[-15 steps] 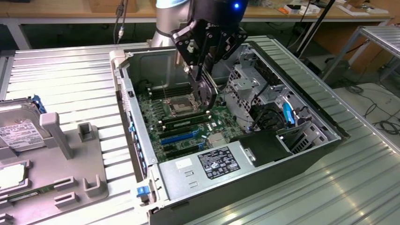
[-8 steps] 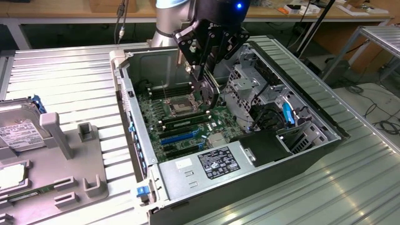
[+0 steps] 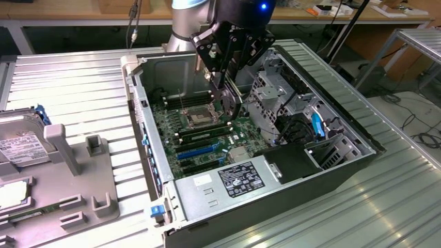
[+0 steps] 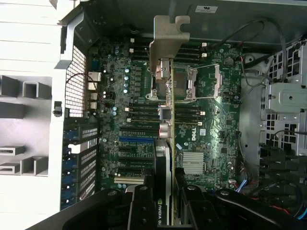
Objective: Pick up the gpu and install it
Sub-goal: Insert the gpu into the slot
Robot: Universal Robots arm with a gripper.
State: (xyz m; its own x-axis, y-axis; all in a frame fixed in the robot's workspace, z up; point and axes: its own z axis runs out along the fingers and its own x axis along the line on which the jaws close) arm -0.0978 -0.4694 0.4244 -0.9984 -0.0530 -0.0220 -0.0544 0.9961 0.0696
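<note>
A ribbed metal table (image 3: 69, 77) carries two things: an open computer case (image 3: 296, 186) lying on its side and, just beside the case toward the exterior view's left, a grey moulded holder tray (image 3: 90, 175).

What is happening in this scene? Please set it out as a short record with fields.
holder: gripper, shut on the gpu
card pose: seen edge-on in the wrist view, silver bracket end away from the fingers
place: over the motherboard inside the open computer case
seated in a slot: no, the blue slots are empty
beside the case: grey tray with a hard drive
</note>
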